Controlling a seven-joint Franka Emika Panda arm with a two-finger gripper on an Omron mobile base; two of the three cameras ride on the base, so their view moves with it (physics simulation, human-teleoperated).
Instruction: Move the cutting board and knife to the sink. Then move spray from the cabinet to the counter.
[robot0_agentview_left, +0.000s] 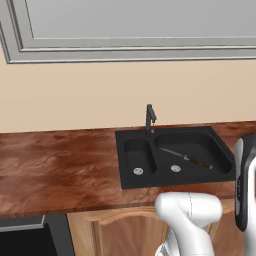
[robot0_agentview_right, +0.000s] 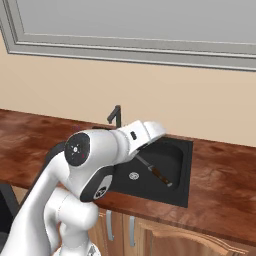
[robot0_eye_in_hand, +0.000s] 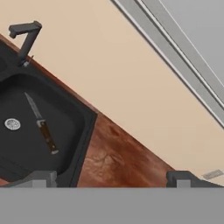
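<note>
The knife (robot0_agentview_left: 187, 158) lies flat in the larger basin of the black sink (robot0_agentview_left: 210, 147), thin blade pointing toward the faucet (robot0_agentview_left: 149, 119), brown handle toward the basin's right end. It shows again as the knife (robot0_agentview_right: 156, 173) and the knife (robot0_eye_in_hand: 42, 125). My gripper (robot0_eye_in_hand: 111, 179) hangs open above the sink's right rim and the counter (robot0_eye_in_hand: 118, 157), nothing between its fingertips (robot0_eye_in_hand: 41, 178). The white hand (robot0_agentview_right: 146, 132) hovers over the sink (robot0_agentview_right: 182, 150). The cutting board and the spray are out of view. The grey frame (robot0_agentview_left: 140, 20) above is a window.
Reddish-brown counter (robot0_agentview_left: 60, 165) runs left of the sink, with more counter (robot0_agentview_right: 222, 175) to its right. The small basin (robot0_agentview_left: 136, 155) holds nothing. Wooden lower doors (robot0_agentview_left: 115, 230) sit under the counter, and a dark appliance (robot0_agentview_left: 25, 240) is at the lower left.
</note>
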